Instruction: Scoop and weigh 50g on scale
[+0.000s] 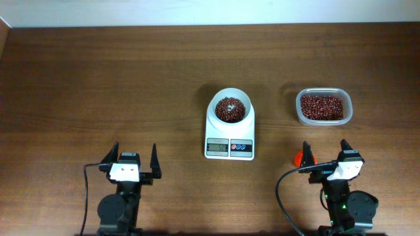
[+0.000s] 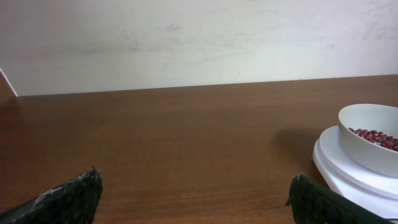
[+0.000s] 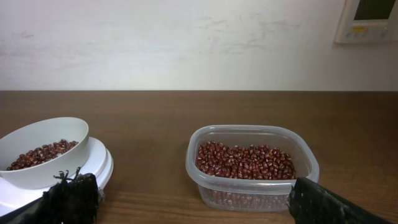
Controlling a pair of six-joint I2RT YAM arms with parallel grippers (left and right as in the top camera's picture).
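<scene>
**Both arms are waiting with jaws wide open, and beans [image 1: 230,110] are lying in the bowl [image 1: 231,93] on the scale [image 1: 229,134].**

The scale is sitting in the middle of the brown surface [image 1: 98,78], with the white bowl resting on top of it. A small heap of dark red beans is lying inside the bowl. The little screen and the blue and red buttons are facing the arms. To the right of the scale, apart from it, a clear tub [image 1: 323,122] is holding more of the same beans. The left jaws are standing wide and holding nothing, near the front edge and left of the scale. The right jaws are standing wide too, holding nothing, in front of the tub. Something small and orange [image 1: 298,157] is peeking out just beside the right jaws, and I cannot tell what it is.
</scene>
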